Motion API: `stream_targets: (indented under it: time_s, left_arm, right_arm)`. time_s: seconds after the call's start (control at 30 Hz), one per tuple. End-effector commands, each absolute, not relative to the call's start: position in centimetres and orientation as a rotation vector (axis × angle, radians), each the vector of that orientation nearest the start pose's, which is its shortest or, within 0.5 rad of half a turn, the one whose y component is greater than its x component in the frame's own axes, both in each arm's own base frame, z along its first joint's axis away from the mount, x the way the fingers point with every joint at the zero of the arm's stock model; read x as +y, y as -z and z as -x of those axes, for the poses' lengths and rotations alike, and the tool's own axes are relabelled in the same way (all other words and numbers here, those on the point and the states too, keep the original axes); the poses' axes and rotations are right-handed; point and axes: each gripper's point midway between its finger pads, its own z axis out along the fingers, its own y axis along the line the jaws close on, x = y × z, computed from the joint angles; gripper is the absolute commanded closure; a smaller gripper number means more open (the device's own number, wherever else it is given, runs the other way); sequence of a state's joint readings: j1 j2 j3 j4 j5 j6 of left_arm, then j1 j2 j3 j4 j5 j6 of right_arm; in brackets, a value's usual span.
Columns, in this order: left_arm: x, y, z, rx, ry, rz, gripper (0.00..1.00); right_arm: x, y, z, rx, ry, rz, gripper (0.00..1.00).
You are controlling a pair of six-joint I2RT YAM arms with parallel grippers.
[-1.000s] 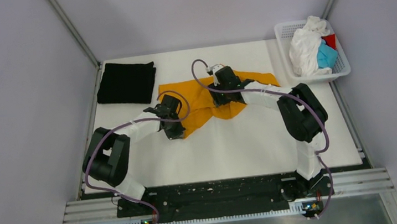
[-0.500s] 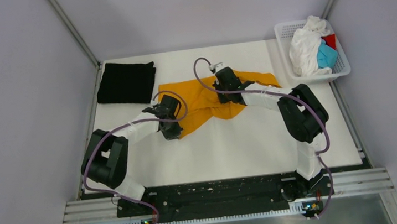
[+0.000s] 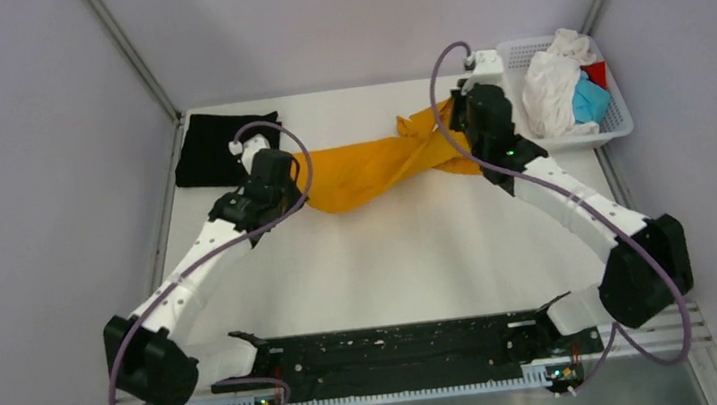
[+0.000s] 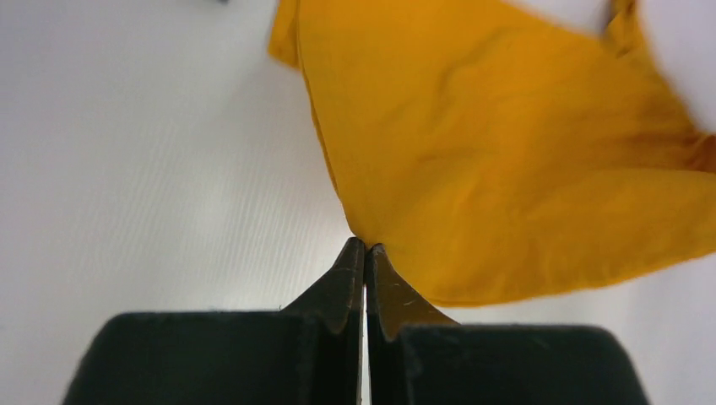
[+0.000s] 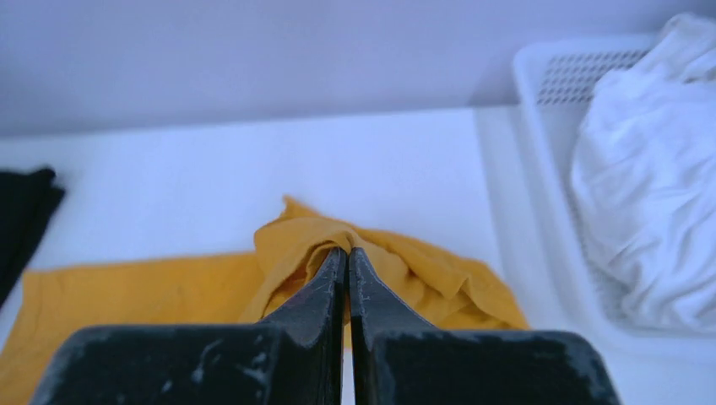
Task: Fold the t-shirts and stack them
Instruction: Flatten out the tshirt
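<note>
The orange-yellow t-shirt (image 3: 376,165) hangs stretched between both grippers above the white table. My left gripper (image 3: 293,174) is shut on its left corner (image 4: 365,240). My right gripper (image 3: 451,117) is shut on a bunched part of its right end (image 5: 346,245). The shirt sags in the middle and is twisted near the right gripper. A folded black t-shirt (image 3: 228,149) lies at the back left. The white t-shirt (image 3: 551,87), the light blue one (image 3: 587,100) and the red one (image 3: 596,72) are piled in the basket.
A white plastic mesh basket (image 3: 616,125) stands at the back right corner, close to my right gripper; its rim shows in the right wrist view (image 5: 528,110). Grey walls enclose the table on three sides.
Both arms have reached out and apart, lifting the orange-yellow shirt off the table and stretching it. The left gripper went left and back, the right gripper right and back toward the basket.
</note>
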State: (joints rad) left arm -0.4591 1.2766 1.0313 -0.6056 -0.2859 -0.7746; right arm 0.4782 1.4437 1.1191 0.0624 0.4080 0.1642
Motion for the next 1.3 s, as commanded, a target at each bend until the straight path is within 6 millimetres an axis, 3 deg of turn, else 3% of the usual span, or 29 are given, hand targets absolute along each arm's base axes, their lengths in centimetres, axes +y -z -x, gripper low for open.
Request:
stream_targets:
  time_s: [0.0,0.2,0.27,0.37,0.53,0.63,0.73,0.87,1.0,1.07,1.17,1.27]
  left_arm:
    - [-9.7,-27.0,-33.2,1.960,0.210,0.514,1.00]
    - [-6.1,-39.9,-31.0,1.602,0.255,0.527,1.00]
    - [-6.1,-44.0,-29.7,1.498,0.322,0.479,1.00]
    - [-6.9,-49.6,-27.4,1.370,0.440,0.355,1.00]
    - [-6.6,-56.4,-23.3,1.228,0.513,0.239,1.00]
    - [-6.8,-59.5,-20.5,1.152,0.564,0.153,1.00]
    - [-6.7,-61.9,-18.1,1.084,0.588,0.084,1.00]
    - [-6.1,-63.7,-16.6,1.037,0.582,0.067,1.00]
    - [-5.9,-64.1,-17.5,1.036,0.556,0.090,1.00]
    - [-6.1,-63.4,-19.4,1.073,0.526,0.114,1.00]
    - [-6.6,-61.0,-24.2,1.181,0.444,0.187,1.00]
    - [-7.3,-56.2,-30.1,1.333,0.311,0.260,1.00]
  right_arm:
    - [11.2,-36.7,-41.9,1.517,-0.076,-0.119,1.00]
    - [7.7,-47.6,-36.8,1.261,-0.033,-0.143,1.00]
    - [7.2,-51.5,-34.4,1.170,-0.066,-0.114,1.00]
    - [8.2,-56.3,-31.1,1.072,-0.166,-0.017,1.00]
    - [8.7,-62.7,-25.3,0.940,-0.290,0.089,1.00]
    - [8.9,-65.9,-21.6,0.864,-0.349,0.161,1.00]
    - [9.3,-67.6,-18.7,0.827,-0.391,0.236,1.00]
    - [9.2,-69.1,-16.1,0.776,-0.405,0.290,1.00]
    - [8.4,-69.4,-16.2,0.768,-0.356,0.271,1.00]
    - [8.1,-69.0,-17.4,0.788,-0.321,0.240,1.00]
    - [7.6,-66.9,-20.6,0.864,-0.260,0.178,1.00]
    - [7.3,-63.1,-25.1,0.965,-0.177,0.103,1.00]
